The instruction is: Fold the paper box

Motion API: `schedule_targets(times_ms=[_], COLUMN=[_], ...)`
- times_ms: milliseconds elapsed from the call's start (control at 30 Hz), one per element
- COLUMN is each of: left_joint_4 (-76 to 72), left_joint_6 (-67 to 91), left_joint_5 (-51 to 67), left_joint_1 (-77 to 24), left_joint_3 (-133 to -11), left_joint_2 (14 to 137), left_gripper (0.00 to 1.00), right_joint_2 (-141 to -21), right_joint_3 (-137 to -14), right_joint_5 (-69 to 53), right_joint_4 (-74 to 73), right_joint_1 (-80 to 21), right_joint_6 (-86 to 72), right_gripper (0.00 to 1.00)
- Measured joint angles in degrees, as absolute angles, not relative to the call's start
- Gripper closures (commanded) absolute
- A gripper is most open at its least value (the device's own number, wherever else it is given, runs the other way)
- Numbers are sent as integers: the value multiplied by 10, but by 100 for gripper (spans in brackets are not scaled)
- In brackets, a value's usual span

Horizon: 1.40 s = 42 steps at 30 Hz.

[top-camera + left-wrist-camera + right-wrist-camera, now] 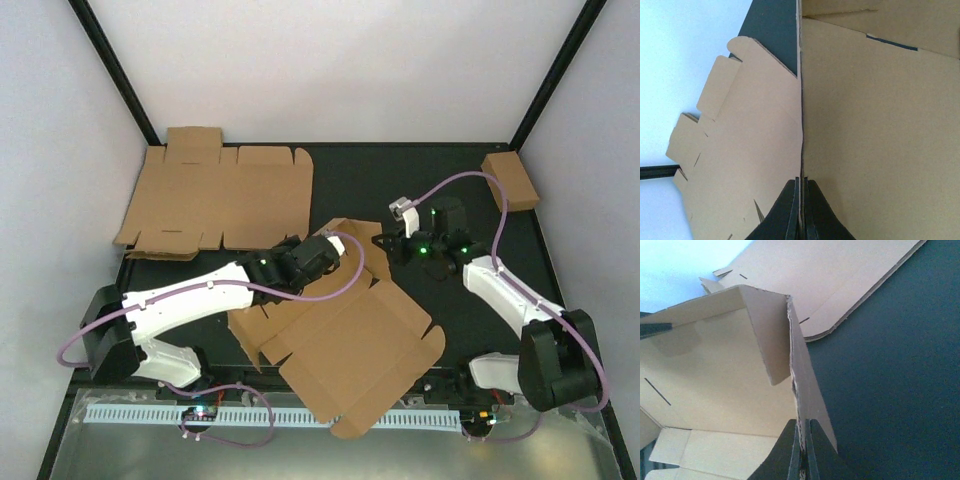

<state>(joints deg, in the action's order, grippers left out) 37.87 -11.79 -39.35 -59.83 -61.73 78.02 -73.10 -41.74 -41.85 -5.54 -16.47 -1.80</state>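
Brown corrugated paper box lay part-folded at the near centre of the dark surface. Left tool was pressed together on a thin raised cardboard edge at the box's far end. Right tool pinched the edge of an upright flap at the same end. In the top view, the wrists obscured both tools' fingertips.
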Motion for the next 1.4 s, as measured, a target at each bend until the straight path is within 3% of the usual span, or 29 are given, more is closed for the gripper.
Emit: schedule_targets(times_ms=[367, 800, 933, 1133, 1400], left_joint_4=[401, 402, 406, 405, 419], left_joint_6=[-104, -131, -129, -117, -87], left_joint_5=[-410, -574, -648, -720, -750], left_joint_1=[-599, -675, -704, -757, -779], left_joint_3=[-630, -630, -630, -635, -664], left_joint_2=[785, 851, 889, 930, 974], left_gripper=[98, 98, 98, 98, 98], right_joint_2=[-707, -667, -661, -660, -664], right_joint_3=[-418, -283, -254, -208, -174], right_joint_5=[-356, -260, -229, -205, -183], right_joint_4=[-56, 156, 203, 232, 261], right_joint_1=[-223, -273, -290, -299, -299], right_joint_6=[-84, -144, -155, -161, -186], right_gripper=[98, 98, 87, 85, 70])
